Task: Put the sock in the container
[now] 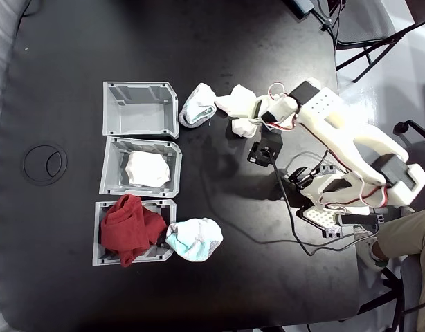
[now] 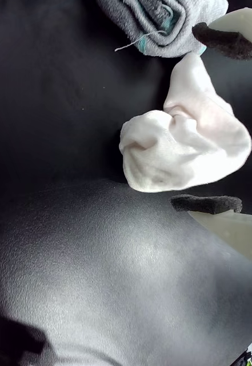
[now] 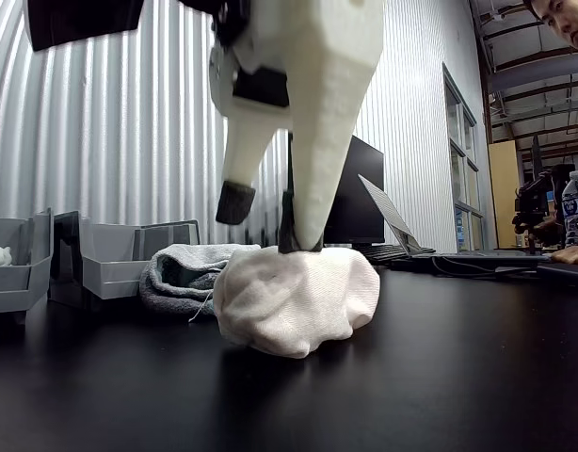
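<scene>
Three grey bins stand in a column well to the left of my gripper (image 1: 241, 115) in the fixed view: the top container (image 1: 141, 108) holds nothing, the middle bin (image 1: 142, 167) holds a bunched white cloth (image 1: 148, 168), and the bottom bin (image 1: 133, 233) holds red cloth (image 1: 132, 229), with a white sock with a mint end (image 1: 194, 238) lying against its right side. My gripper is unclenched, its foam-tipped fingers (image 2: 224, 40) straddling the plain white sock (image 2: 183, 147), which lies on the black table (image 1: 53, 270); in the wrist view one pad sits above the sock and the other (image 2: 207, 203) below it, both close to the cloth, though I cannot tell whether they touch it. In the other view one finger (image 3: 235, 202) hangs off the table to the left while the other comes down onto the top of the sock (image 3: 297, 298). A mint-trimmed sock (image 1: 197, 105) lies just beyond my fingertips, between me and the top container, almost touching the white sock in the wrist view. The sock's long axis runs across my open jaws, its bunched end pointing away from my wrist toward open table. Bare black surface stretches between me and the bins; the table's far edge is well apart. Cables (image 1: 295, 221) trail beside my base.
</scene>
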Controlling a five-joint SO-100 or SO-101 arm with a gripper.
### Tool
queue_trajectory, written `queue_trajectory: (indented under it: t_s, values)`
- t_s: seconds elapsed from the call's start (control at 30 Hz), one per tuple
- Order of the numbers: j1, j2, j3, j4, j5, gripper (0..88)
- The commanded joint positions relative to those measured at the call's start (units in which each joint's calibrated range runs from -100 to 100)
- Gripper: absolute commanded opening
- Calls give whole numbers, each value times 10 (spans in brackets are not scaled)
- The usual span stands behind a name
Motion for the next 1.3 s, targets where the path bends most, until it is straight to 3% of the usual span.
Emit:
queue_trajectory:
  t_s: [0.0,0.3,0.7,0.97,1.27]
  values:
    - [2,44,-73,5,0,404]
    - [5,153,-150,8,0,384]
    - [11,160,-153,12,2,10]
    - [0,128,-192,54,0,14]
    - [-98,15,-279,145,-2,14]
